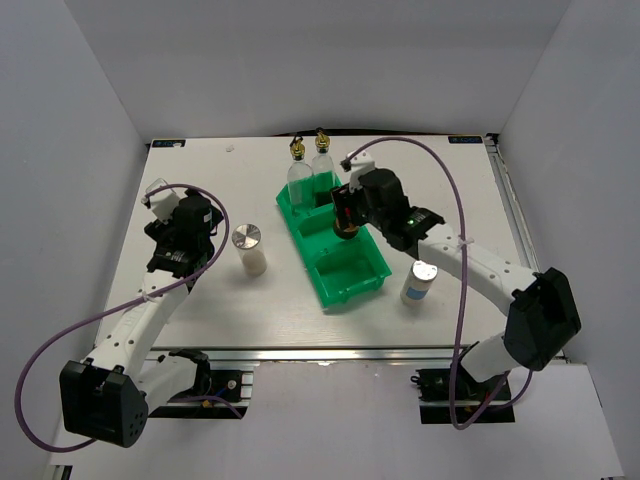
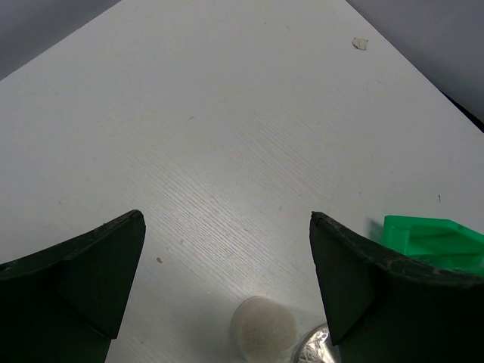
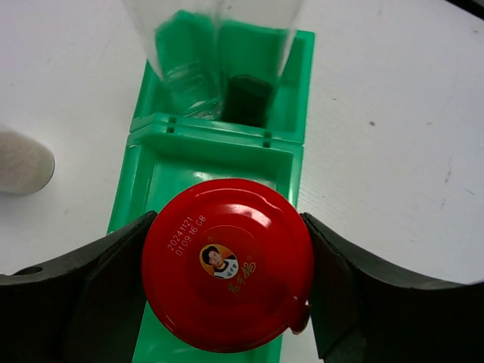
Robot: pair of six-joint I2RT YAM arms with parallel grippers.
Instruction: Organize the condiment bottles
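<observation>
Red metal lid, glossy, in the lower centre of the right wrist view.

Right end effector [image 3: 227, 238]: jaws spread fairly wide and closed against opposite sides of the lid of the red-lidded jar [image 3: 227, 265]. Both pads look to be in contact.

The jar sits over the middle compartment of the green tray [image 3: 293, 155]. Whether its base touches the tray floor, cannot tell.

Judgement: dark glass body, rigid, probably hefty for its size if full, breakable on a drop. The lid rim is smooth and round, so slip or twist is likely. A hold lower on the body would be surer, though the tray walls crowd it.

Clear glass bottles [image 1: 299, 172] stand at the tray's far end, close beyond the jar; clearance is tight there.

Left end effector [image 2: 227, 223]: jaws fully wide, holding nothing, over bare surface [image 2: 227, 113] left of the tray.

One silver-lidded shaker [image 1: 249, 248] stands left of the tray and a second shaker [image 1: 420, 283] right of it, both outside.
</observation>
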